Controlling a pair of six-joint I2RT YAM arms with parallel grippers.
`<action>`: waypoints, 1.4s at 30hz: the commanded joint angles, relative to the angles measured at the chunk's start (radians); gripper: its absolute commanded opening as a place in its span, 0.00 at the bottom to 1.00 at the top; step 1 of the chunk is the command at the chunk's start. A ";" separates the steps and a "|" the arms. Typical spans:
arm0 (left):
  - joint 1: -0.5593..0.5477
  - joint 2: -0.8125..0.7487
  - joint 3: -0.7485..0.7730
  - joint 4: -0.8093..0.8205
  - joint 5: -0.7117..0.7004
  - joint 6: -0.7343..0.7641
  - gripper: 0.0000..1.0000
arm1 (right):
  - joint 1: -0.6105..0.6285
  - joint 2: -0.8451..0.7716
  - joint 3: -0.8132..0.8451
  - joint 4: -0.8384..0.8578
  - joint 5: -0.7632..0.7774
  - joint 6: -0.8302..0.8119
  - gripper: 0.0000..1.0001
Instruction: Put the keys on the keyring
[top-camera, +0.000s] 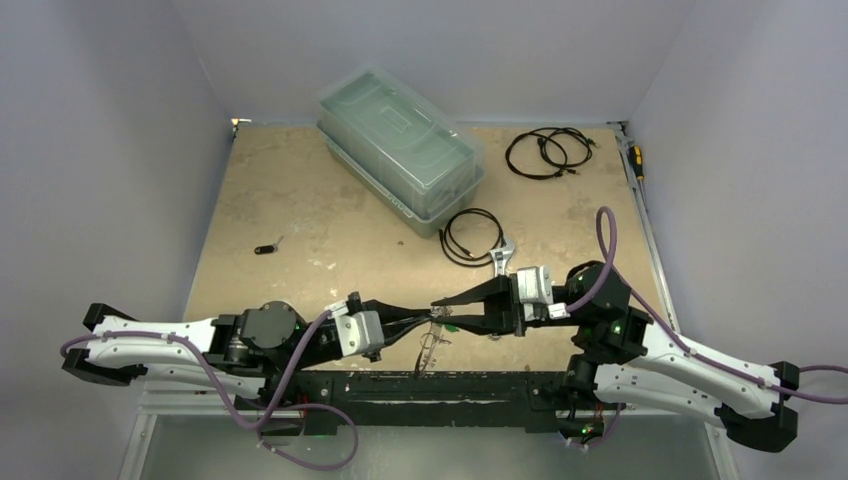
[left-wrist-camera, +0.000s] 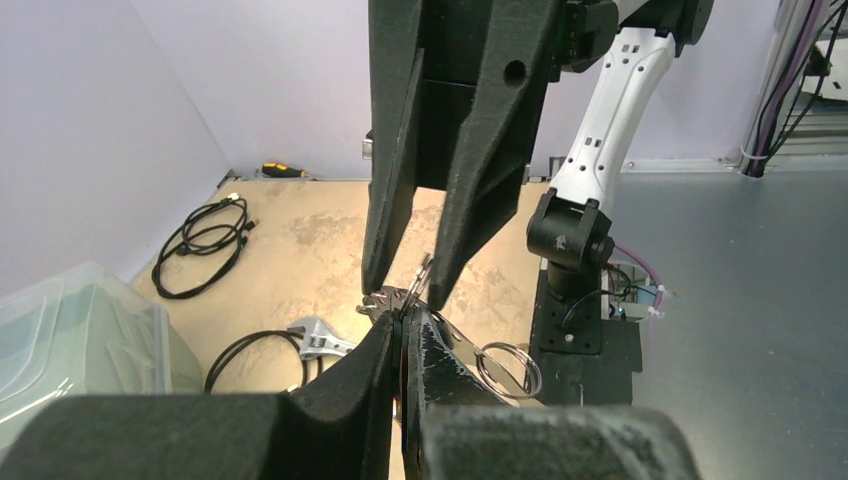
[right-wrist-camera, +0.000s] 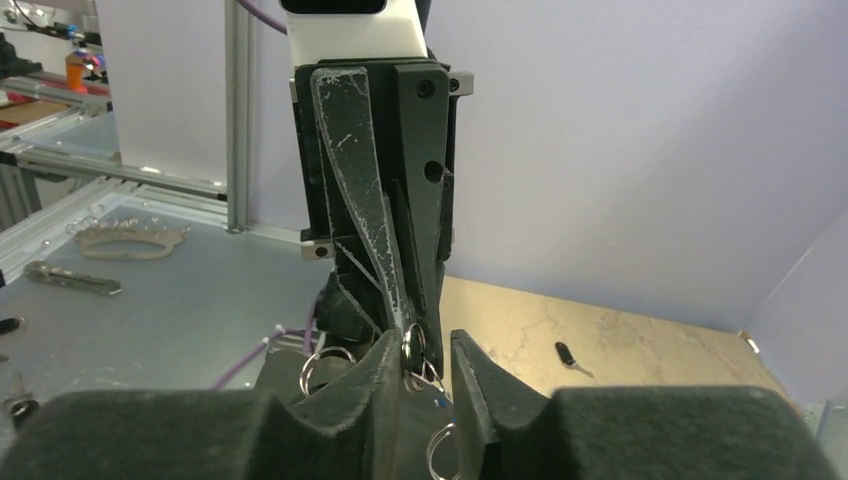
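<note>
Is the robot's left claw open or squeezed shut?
Shut. In its own wrist view the left gripper has its fingertips pressed together, pinching the thin metal of the keyring.

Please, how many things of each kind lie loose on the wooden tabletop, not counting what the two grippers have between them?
Clear plastic box: 1
Black cable bundles: 2
Wrench: 1
Screwdriver: 1
Small key with a black tag: 1
Total: 6
</note>
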 joint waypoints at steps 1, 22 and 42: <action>-0.001 -0.038 0.013 0.040 0.012 0.029 0.00 | 0.003 -0.008 0.063 -0.059 0.016 -0.021 0.38; -0.001 -0.014 0.116 -0.209 -0.088 -0.021 0.00 | 0.003 0.102 0.287 -0.446 0.035 -0.109 0.56; -0.001 0.078 0.178 -0.276 -0.121 -0.047 0.00 | 0.003 0.018 0.138 -0.389 0.329 0.020 0.53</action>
